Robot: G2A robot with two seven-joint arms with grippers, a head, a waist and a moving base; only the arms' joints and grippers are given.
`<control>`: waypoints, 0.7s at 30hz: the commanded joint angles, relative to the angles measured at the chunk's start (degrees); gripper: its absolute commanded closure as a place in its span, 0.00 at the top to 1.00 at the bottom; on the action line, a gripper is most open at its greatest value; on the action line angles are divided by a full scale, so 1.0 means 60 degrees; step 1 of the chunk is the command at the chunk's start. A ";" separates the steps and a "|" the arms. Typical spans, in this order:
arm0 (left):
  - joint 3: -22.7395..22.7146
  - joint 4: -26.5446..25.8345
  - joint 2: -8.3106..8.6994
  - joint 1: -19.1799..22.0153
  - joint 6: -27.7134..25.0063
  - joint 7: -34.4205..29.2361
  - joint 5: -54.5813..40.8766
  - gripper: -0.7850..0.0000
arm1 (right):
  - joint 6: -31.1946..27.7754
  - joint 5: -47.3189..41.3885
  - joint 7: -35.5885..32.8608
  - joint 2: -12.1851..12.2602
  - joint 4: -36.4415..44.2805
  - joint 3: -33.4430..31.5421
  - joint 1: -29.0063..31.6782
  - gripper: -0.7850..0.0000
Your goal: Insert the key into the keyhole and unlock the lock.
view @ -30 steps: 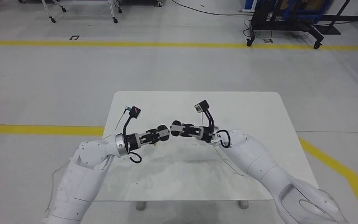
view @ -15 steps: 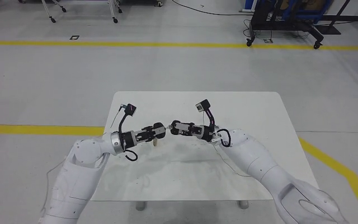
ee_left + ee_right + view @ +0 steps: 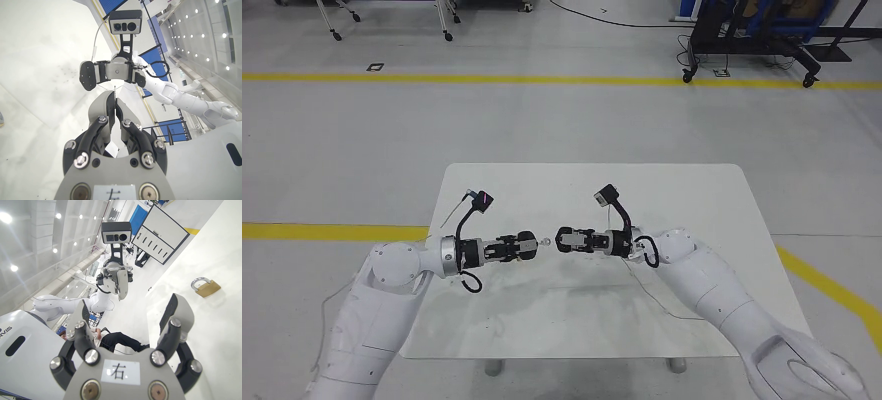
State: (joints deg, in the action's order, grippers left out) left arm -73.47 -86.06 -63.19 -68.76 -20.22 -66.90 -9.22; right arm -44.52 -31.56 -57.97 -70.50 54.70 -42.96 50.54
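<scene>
- Two hands faced each other, raised above and to one side of the padlock [image 3: 206, 287], which lay flat on the worktop [image 3: 211, 336] with its shackle shut.
- The left hand [image 3: 114, 103] was clamped on the key [image 3: 114, 90], round head pointing toward the right hand.
- The right hand [image 3: 129, 300] gaped wide and empty; the left one looked nearer the padlock.

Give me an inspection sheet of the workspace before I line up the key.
Surface: white table, faint dark specks.
Job's things: brass padlock with silver shackle lying flat on the table, shackle apparently closed, nothing touching it; thin metal key held off the table.
Clutter: nothing seen.
End effectors: left end effector shut on the key; right end effector open and empty, facing the left one.
Cables: black looped cable at the right wrist, apart from the key.
Surroundings: grey floor with yellow lines; black wheeled cart.
</scene>
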 commanded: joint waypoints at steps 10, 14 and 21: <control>0.0236 0.0079 0.0056 0.0117 0.0028 0.0036 0.0070 0.00 | 0.0269 0.0138 -0.0044 -0.0013 0.0284 -0.0176 0.0164 0.40; 0.0295 0.0080 0.0078 0.0113 0.0027 0.0088 0.0076 0.00 | 0.0351 0.0077 -0.0233 -0.0032 0.0309 -0.0205 0.0179 0.38; 0.0438 0.0032 0.0107 0.0087 0.0028 0.0228 0.0157 0.00 | 0.0467 0.0073 -0.0400 -0.0091 0.0296 -0.0214 0.0164 0.30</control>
State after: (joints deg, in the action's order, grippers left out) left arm -70.90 -85.88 -62.59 -68.25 -20.10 -65.60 -8.30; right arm -41.72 -31.09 -60.24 -71.00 56.50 -44.21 51.53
